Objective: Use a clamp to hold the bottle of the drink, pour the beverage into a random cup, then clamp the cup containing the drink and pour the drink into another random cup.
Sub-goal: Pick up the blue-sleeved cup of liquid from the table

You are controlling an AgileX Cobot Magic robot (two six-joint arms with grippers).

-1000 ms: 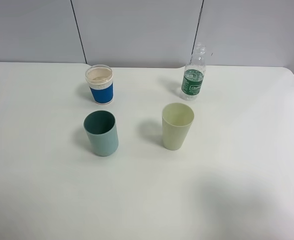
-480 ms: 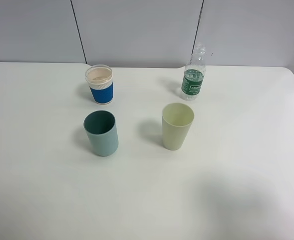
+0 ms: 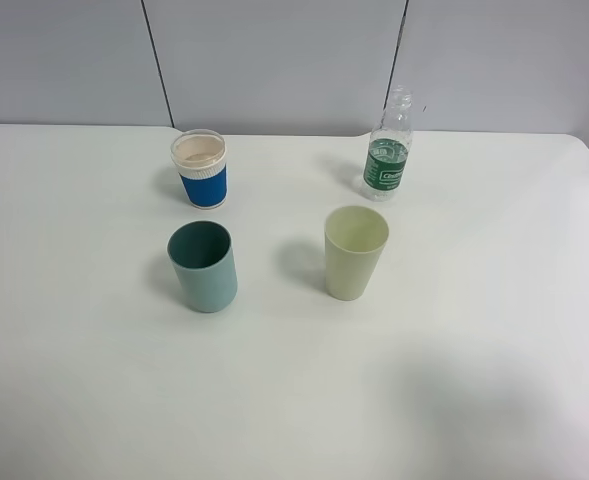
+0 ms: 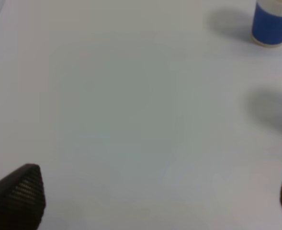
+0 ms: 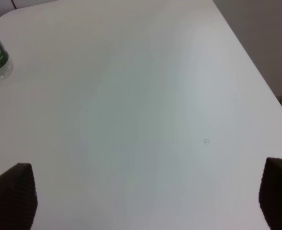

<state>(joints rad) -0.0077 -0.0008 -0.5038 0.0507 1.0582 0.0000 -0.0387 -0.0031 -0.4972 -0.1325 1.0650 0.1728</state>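
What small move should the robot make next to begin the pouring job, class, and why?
Probably reach the right claw toward the bottle. The bottle stands upright and unheld at the back right, on that arm's side. The claw is open and empty over bare table, with the bottle off to one side of its view.

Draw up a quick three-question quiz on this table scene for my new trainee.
1. True or false: the bottle stands upright, farther back on the table than the pale yellow-green tumbler.
2. Which stands closest to the blue-and-white cup? A) the teal tumbler B) the pale yellow-green tumbler C) the bottle
3. Fill in: the fingers of the left gripper and the right gripper stand ___, holding nothing.
Key: 1 true; 2 A; 3 open.
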